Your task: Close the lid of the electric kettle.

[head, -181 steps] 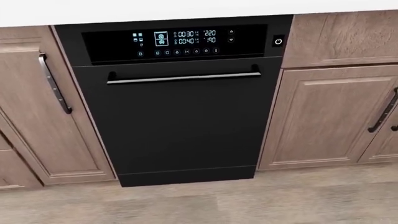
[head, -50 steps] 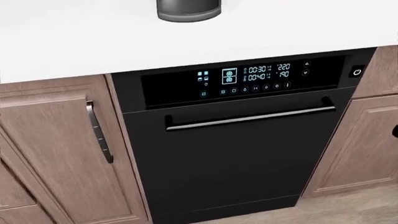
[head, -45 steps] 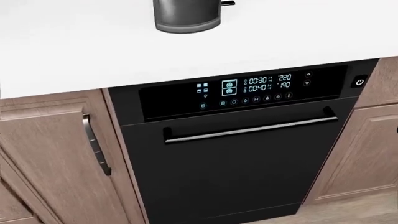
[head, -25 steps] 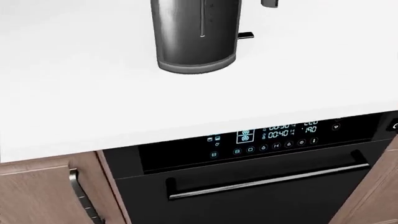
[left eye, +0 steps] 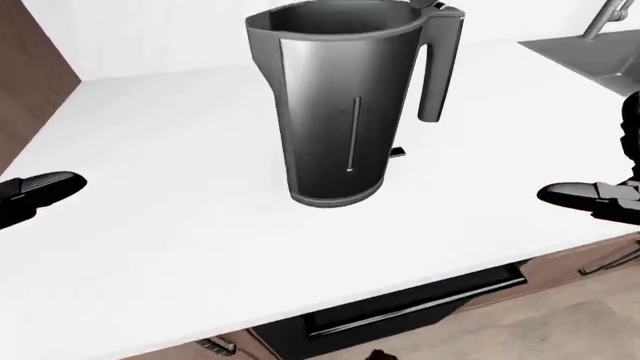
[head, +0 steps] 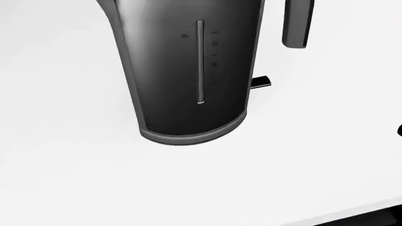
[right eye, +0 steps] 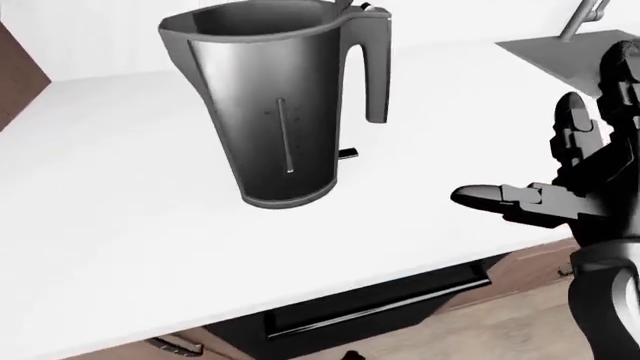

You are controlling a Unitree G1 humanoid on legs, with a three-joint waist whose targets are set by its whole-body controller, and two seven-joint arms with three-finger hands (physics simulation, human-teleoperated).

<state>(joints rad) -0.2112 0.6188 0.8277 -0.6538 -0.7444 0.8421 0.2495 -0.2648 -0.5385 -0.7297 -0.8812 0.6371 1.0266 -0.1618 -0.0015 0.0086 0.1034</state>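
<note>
A dark grey electric kettle [left eye: 340, 112] stands upright on the white counter [left eye: 180, 225]. Its top rim is open, and its lid [left eye: 437, 7] stands raised by the handle [left eye: 438, 67] at the view's top. The head view shows only the kettle's lower body [head: 194, 70]. My right hand [right eye: 545, 161] hovers over the counter to the right of the kettle, clear of it, fingers spread and empty. Of my left hand [left eye: 35, 191] only one stretched-out finger shows at the left edge, far from the kettle and holding nothing.
A grey sink [left eye: 590, 56] with a faucet [left eye: 605, 19] lies at the top right. A brown wood panel [left eye: 30, 67] stands at the left. The black dishwasher's handle [left eye: 420, 304] shows below the counter edge.
The camera has risen and moved in. The dishwasher front that filled the head view has dropped out at the bottom, and the kettle now fills it. The kettle itself has not moved.
</note>
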